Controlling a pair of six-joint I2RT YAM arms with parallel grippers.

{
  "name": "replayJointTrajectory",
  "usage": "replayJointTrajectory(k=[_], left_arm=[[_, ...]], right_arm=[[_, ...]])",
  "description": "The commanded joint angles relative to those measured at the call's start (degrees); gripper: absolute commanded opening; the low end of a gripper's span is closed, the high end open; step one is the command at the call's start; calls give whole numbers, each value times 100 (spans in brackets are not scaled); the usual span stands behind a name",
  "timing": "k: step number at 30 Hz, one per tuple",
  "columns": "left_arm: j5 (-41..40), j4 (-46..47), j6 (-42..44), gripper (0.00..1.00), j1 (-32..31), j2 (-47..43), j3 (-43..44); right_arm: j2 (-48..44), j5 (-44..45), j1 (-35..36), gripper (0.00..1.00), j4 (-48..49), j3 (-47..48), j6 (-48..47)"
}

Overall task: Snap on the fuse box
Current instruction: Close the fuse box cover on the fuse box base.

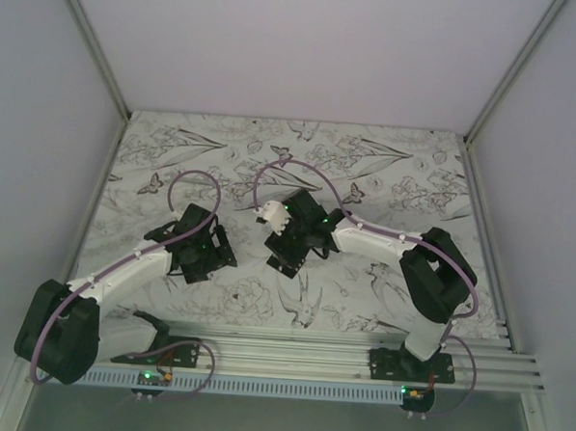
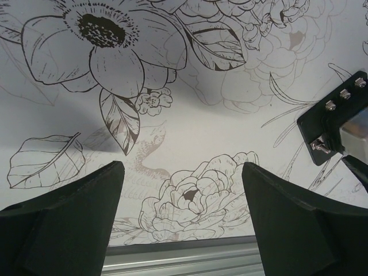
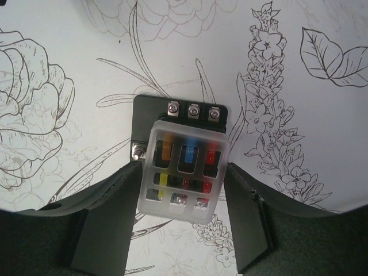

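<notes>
- The fuse box is a flat black block, lying flat on the flower-printed table; three silver screws line its far edge and one sits at its left side
- A frosted clear cover lies over it, slightly skewed; perhaps not fully seated, as the view is unclear
- Orange, blue, red and yellow fuses show through

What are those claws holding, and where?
The left gripper holds nothing. The right gripper straddles the fuse box at its sides; whether it grips cannot be told.
</notes>
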Motion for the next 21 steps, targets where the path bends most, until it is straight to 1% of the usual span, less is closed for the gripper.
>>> replayJointTrajectory(k=[1,6,11,13,18,21], left_arm=[[105,-209,72,88,51,28,-1],[224,-193,97,88,51,33,43],[499,-111,135,86,-1,68,159],[577,-76,164,85,-77,138,290],[689,47,238,84,-360,425,678],[706,105,346,84,-592,959,1018]], right_arm=[[24,92,65,66,192,67,-32],[-46,163,69,77,240,32,24],[-414,237,18,82,405,-127,333],[-599,199,-73,82,446,-212,547],[-993,-239,-399,76,649,-559,1138],[-1179,-490,-624,72,962,-879,1691]])
